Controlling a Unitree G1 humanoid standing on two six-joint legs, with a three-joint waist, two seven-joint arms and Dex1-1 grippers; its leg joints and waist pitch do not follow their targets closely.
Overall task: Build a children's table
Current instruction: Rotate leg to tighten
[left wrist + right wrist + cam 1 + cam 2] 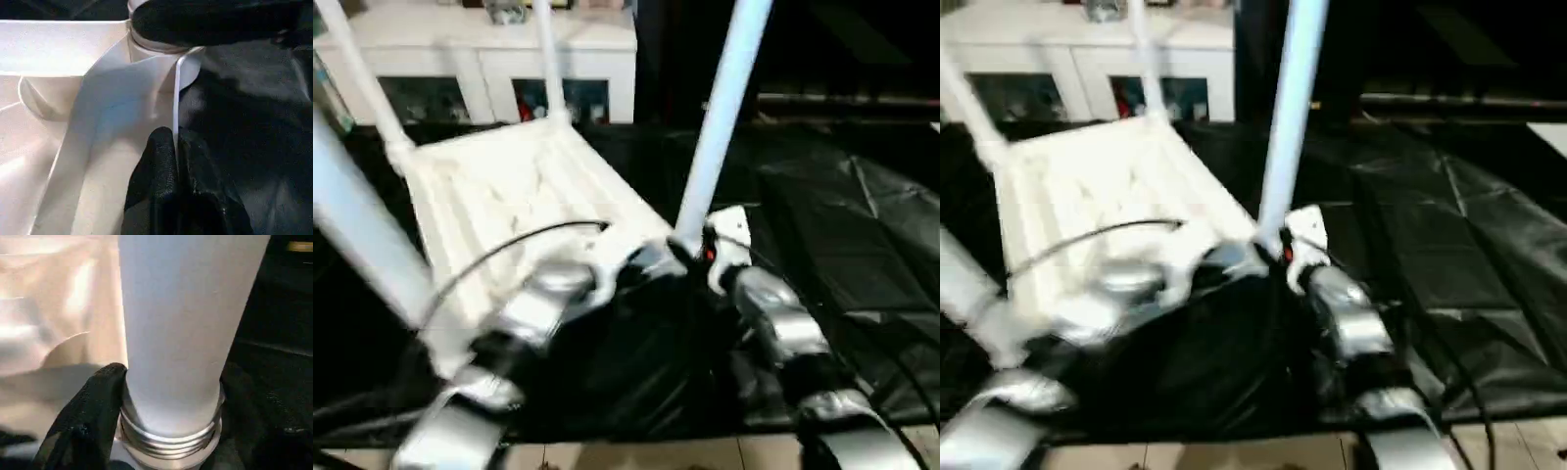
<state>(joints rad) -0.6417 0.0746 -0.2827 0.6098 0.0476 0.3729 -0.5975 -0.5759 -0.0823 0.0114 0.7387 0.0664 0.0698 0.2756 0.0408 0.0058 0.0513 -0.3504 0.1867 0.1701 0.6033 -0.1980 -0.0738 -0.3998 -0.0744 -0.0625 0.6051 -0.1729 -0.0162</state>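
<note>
My right hand (168,416) wraps the long white tubular leg (720,117) at its threaded base; my left hand (176,161) pinches the upturned white plastic tabletop's (509,186) thin rim, on black sheeting. Cross-threading could jam the leg; that narrow pinch might slip.

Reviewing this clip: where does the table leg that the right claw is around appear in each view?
Left eye view: leg rises from centre to the top edge, right of middle.
Right eye view: same leg, just right of centre.
Left wrist view: its base in the corner socket, under the right claw's black finger.
Right wrist view: leg large, centre.
Shared landmark: the tabletop corner socket.
</note>
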